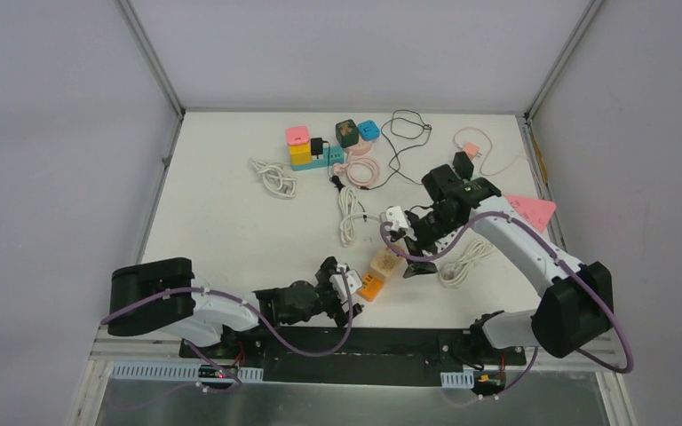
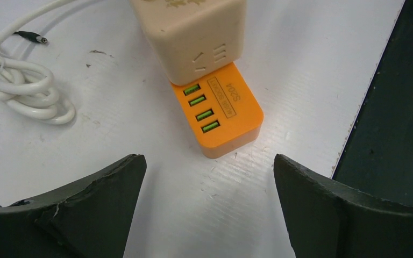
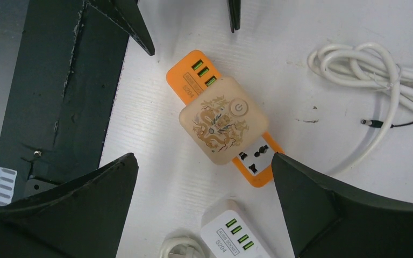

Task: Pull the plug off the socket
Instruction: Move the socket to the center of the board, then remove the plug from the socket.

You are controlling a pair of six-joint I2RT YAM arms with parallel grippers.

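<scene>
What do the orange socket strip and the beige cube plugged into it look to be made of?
Orange socket strip: likely hard moulded plastic, smooth satin finish, soft highlights along its rounded edges. Beige cube plug: plastic too by the look, matte and faintly translucent, with a gold dragon printed on top.

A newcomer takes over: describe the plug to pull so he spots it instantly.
At the middle of the table's near edge lies an orange power strip. The plug is the beige cube seated on it, with a golden dragon print.
</scene>
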